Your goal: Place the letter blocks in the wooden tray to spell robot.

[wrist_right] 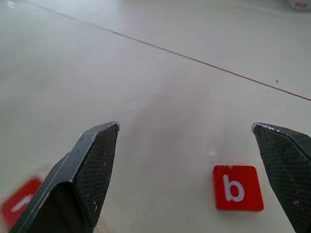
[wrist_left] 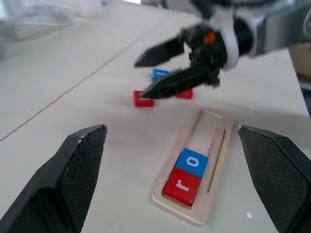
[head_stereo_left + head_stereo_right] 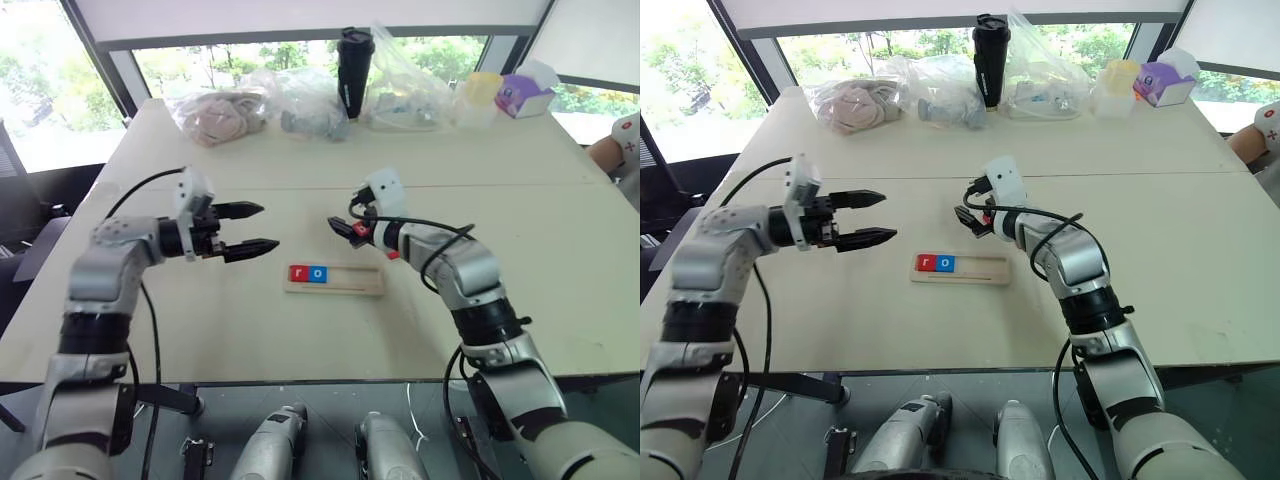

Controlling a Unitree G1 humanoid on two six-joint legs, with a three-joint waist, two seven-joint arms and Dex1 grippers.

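While r and o sit in the tray (image 3: pixel 335 288), the b block (image 1: pixel 238 188) is framed lower right between the right gripper's (image 3: pixel 343 226) spread fingers; the left gripper (image 3: pixel 252 229) is open too.

well beyond both grippers, along the far edge of the pale table (image 3: pixel 560 250), stand a black tumbler (image 3: pixel 353 72), clear plastic bags (image 3: pixel 270 104) of soft grey and pinkish things, a yellow-lidded tub (image 3: pixel 481 92), and a purple-and-white tissue box (image 3: pixel 527 92). right of the right gripper, at the table's edge, a person's sleeve (image 3: pixel 622 148).
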